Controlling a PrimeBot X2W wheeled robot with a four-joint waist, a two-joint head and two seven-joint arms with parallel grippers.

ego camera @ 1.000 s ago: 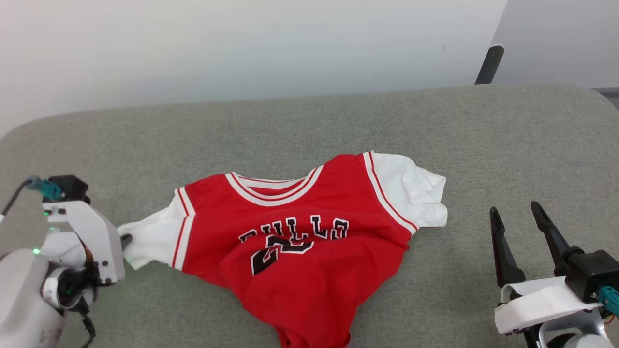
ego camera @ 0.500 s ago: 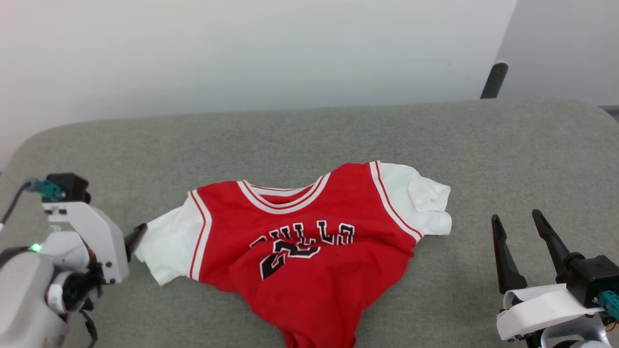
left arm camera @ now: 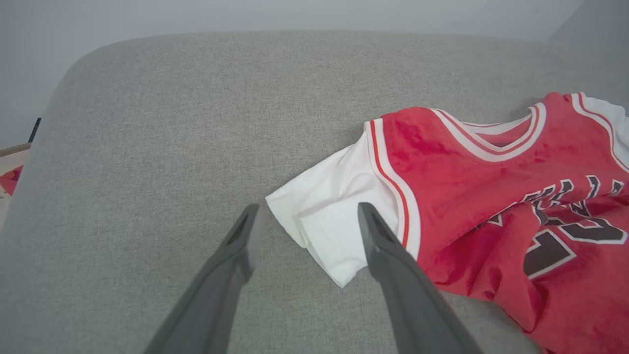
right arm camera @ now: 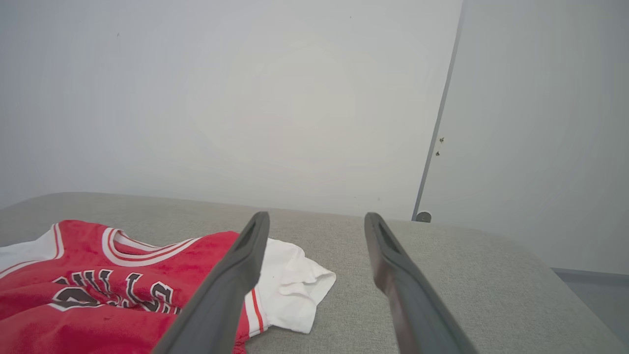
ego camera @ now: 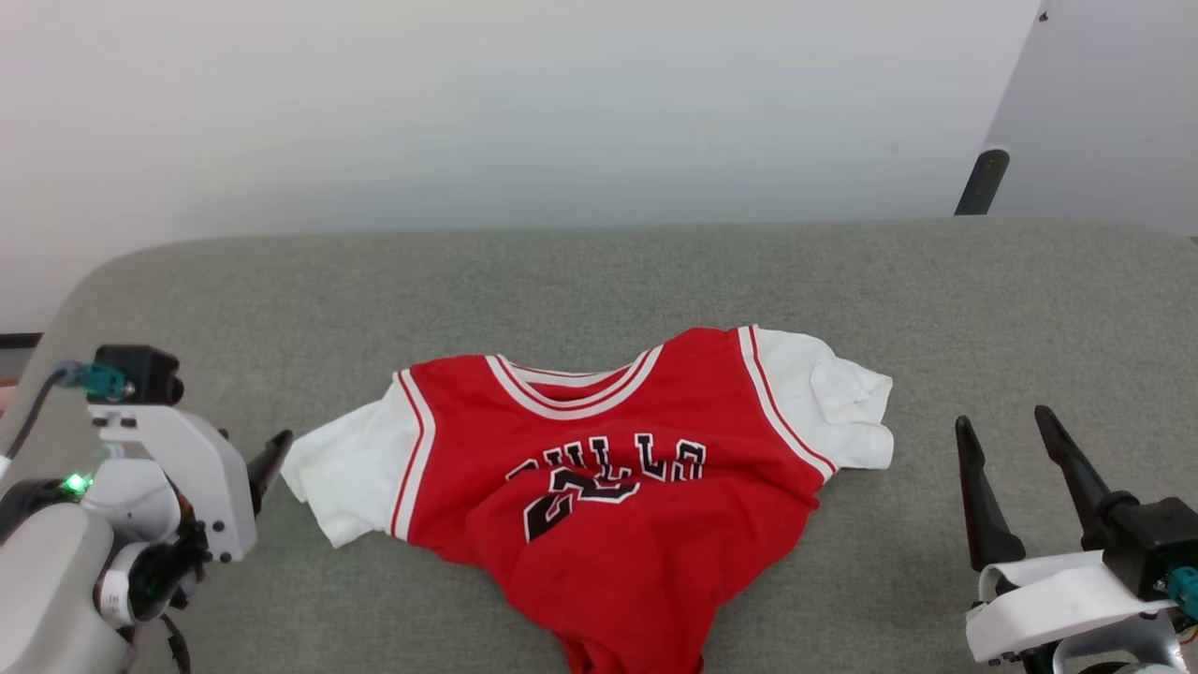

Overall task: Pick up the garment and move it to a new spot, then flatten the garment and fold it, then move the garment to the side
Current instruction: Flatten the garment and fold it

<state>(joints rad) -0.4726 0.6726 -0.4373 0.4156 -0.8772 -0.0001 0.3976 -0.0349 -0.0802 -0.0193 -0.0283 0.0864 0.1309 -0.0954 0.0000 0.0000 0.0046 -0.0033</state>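
The red jersey (ego camera: 608,505) lies rumpled, chest up, on the grey padded worktop (ego camera: 599,281). The left gripper (ego camera: 271,457) is just beside its white sleeve (ego camera: 346,477). The right gripper (ego camera: 1003,421) is well apart, fingers (ego camera: 973,505) spread.

White housings (ego camera: 187,459), teal plugs (ego camera: 98,379), dark-fingered right tool (ego camera: 1000,417)

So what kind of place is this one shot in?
Probably an indoor test room or lab rather than a home. There is a grey fabric-covered surface with rounded corners, a bare white wall behind it, and a jersey laid out on it for handling.
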